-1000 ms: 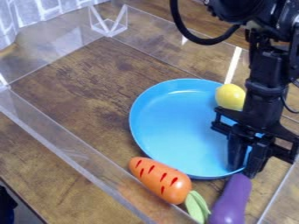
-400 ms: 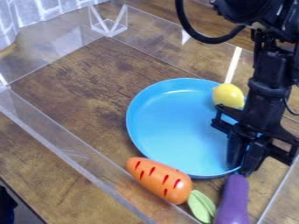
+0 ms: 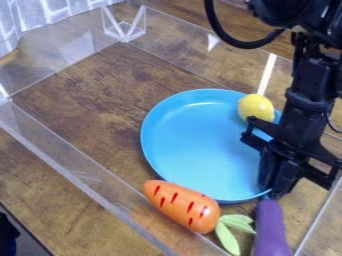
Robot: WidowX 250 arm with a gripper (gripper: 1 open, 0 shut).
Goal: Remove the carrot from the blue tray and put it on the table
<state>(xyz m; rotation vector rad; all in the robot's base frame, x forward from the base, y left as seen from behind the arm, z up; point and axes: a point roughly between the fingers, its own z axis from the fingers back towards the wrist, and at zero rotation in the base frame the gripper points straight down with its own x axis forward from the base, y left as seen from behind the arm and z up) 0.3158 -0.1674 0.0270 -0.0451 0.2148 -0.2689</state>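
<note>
You had the dark wood-grain tabletop (image 3: 87, 90) around the round bright-blue plastic tray (image 3: 194, 140); the stubby orange striped carrot (image 3: 182, 205) lay by its near rim. Your black metal gripper (image 3: 271, 190) was closed, apparently without the carrot; lifting before shifting over suited regrasping.

The black robot arm reaches in from the upper right corner, a dark cable looping beside its upper part, and runs down the right side to its gripper (image 3: 274, 193), which points downward with its jaws closed or nearly so.
</note>
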